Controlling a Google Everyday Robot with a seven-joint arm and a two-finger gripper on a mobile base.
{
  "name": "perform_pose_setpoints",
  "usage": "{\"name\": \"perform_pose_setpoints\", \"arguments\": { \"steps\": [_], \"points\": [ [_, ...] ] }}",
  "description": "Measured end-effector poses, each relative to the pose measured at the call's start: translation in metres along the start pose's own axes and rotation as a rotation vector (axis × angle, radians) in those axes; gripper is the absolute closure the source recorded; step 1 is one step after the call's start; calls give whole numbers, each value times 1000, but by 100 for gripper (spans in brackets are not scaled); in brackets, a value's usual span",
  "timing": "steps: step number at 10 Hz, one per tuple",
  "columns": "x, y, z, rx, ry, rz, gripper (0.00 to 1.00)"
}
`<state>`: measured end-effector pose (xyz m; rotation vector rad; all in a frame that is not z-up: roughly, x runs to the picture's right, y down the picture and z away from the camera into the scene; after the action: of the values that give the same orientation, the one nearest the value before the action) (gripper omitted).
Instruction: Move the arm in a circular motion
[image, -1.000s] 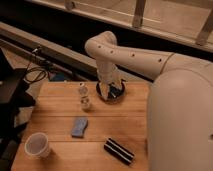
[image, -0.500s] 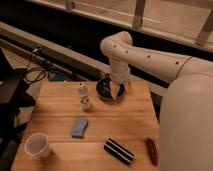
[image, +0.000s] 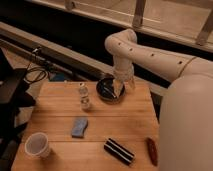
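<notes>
Wooden table is shown beneath the arm; the gripper hangs over a dark bowl. The circle is best traced level, clear of the small bottle.

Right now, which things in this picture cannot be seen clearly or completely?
- The claw at the tip of the thick cream-white robot arm, camera view: blurred over the round black bowl.
- Bowl contents: hidden by the claw.
- Small pale bottle: too small to identify.
- Dark red oblong object: blurred near the wooden table's right edge.
</notes>
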<state>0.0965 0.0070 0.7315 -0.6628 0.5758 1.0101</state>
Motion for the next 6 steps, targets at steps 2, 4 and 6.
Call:
{"name": "perform_pose_setpoints", "arguments": {
  "steps": [2, 4, 6],
  "points": [
    [-20, 17, -7, 8, 0, -26, 35],
    [-30, 27, -12, 17, 3, -41, 35],
    [-44, 47, -18, 31, 9, -78, 35]
  ]
}}
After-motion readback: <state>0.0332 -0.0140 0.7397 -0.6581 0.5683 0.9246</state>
